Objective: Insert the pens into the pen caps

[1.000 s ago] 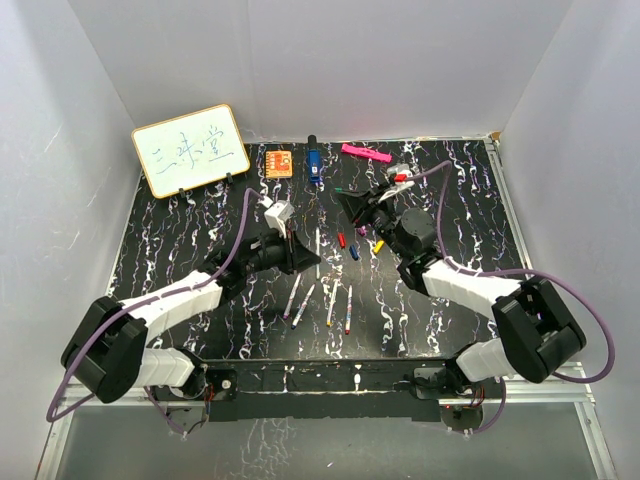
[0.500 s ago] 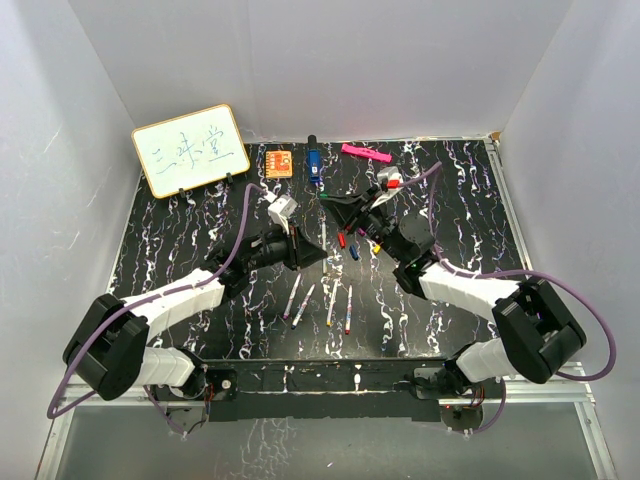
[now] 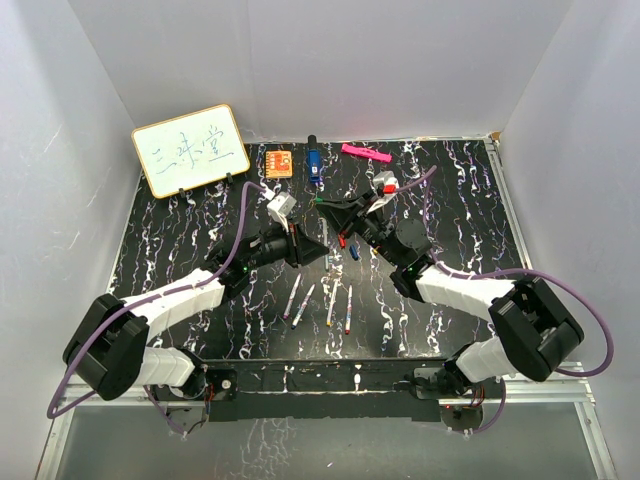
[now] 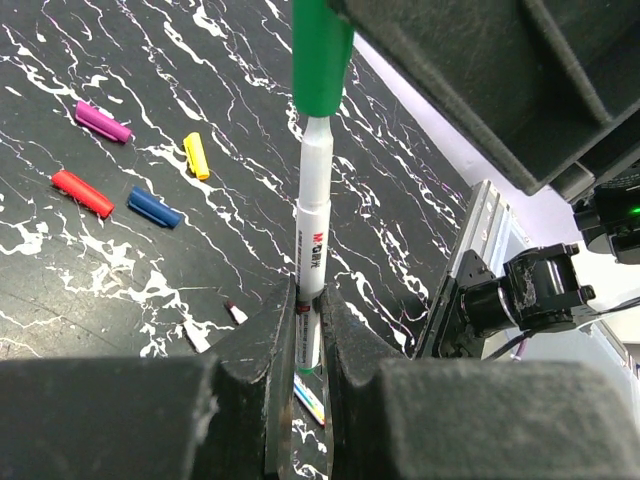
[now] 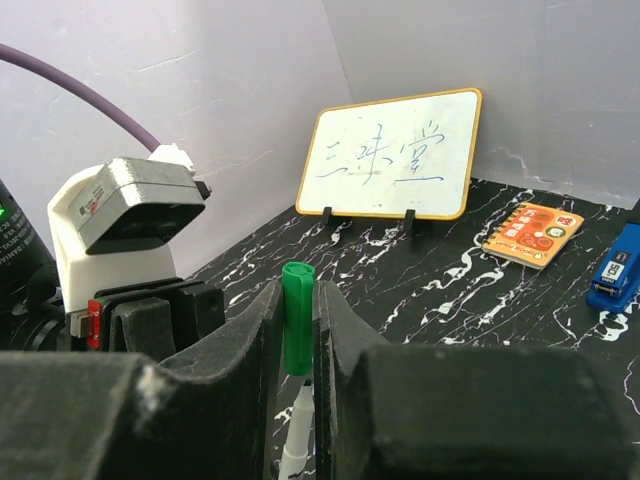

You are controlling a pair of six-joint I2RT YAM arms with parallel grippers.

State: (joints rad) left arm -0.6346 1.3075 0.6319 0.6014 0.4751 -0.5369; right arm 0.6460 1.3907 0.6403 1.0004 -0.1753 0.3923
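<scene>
One pair underway: left gripper (image 4: 308,295) clamps a pen (image 4: 312,240), tip inside the green cap (image 4: 322,55) the right gripper (image 5: 297,295) pinches; four loose pens (image 3: 331,303) and caps (image 4: 154,206) wait below.

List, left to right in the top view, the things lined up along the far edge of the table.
whiteboard → orange notebook → blue stapler → flat pink bar

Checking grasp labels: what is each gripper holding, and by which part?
Left gripper pinches the white pen by its barrel, away from the tip. Right gripper clamps the green cap by its sides.
</scene>
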